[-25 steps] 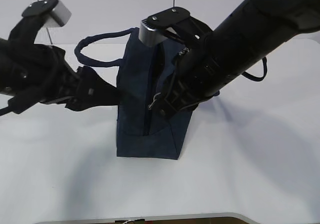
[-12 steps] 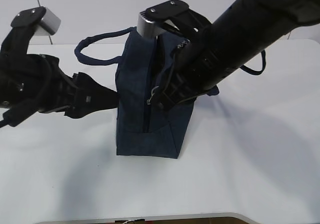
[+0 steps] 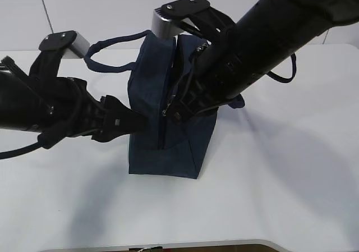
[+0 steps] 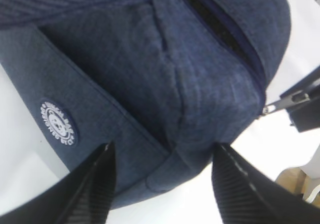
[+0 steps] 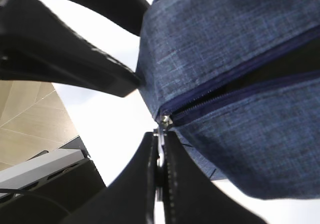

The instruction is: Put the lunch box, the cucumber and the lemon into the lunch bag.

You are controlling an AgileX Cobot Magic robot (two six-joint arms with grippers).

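Note:
The navy lunch bag (image 3: 168, 145) stands upright on the white table (image 3: 280, 179), handles (image 3: 106, 53) hanging to each side. My right gripper (image 3: 173, 111) is shut on the silver zipper pull (image 5: 162, 120) on the bag's front end; the zipper gapes dark beyond the slider. My left gripper (image 3: 137, 123) is open, its fingers (image 4: 95, 184) straddling the bag's lower front corner (image 4: 190, 154) from the left. The pull also shows in the left wrist view (image 4: 280, 104). The lunch box, cucumber and lemon are out of view.
The table's front edge (image 3: 168, 245) runs along the bottom of the exterior view. Both black arms crowd the bag from left and right. A round white logo patch (image 4: 59, 122) sits on the bag's side.
My left arm has swung right and forward, bringing its open gripper up against the bag's front left corner. My right gripper stays shut on the zipper pull, shifted slightly.

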